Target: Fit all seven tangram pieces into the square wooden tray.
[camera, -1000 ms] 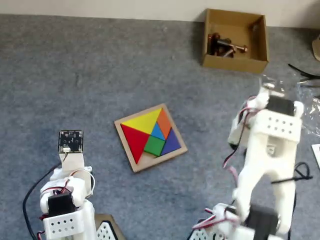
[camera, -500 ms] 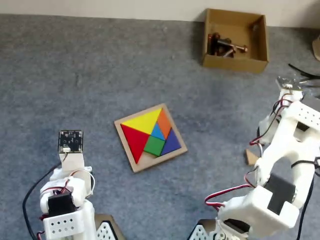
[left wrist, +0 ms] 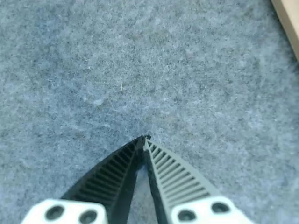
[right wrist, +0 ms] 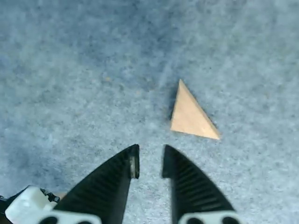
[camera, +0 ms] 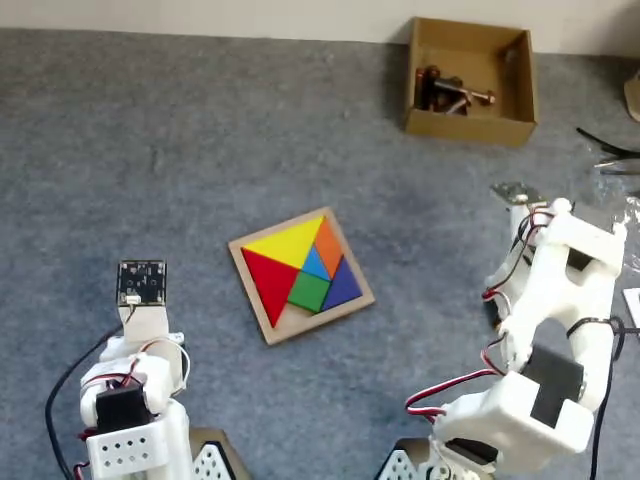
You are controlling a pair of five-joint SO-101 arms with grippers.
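Right now the left gripper (left wrist: 144,138) sits low over the grey-blue carpet (camera: 150,150), its ribbed jaws pressed together and holding nothing. The right gripper (right wrist: 149,163) hangs over the same carpet with its jaws a little apart and empty. A tan wooden triangle (right wrist: 191,114) lies flat just beyond its tips. Farther out, between the two arms, the square wooden tray (camera: 292,322) holds six coloured tangram pieces (camera: 305,270). Beyond that stands an open brown cardboard box (camera: 465,125).

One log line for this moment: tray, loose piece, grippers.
tray: six coloured pieces in | tan triangle: on carpet | right gripper: open, near triangle | left gripper: shut, empty
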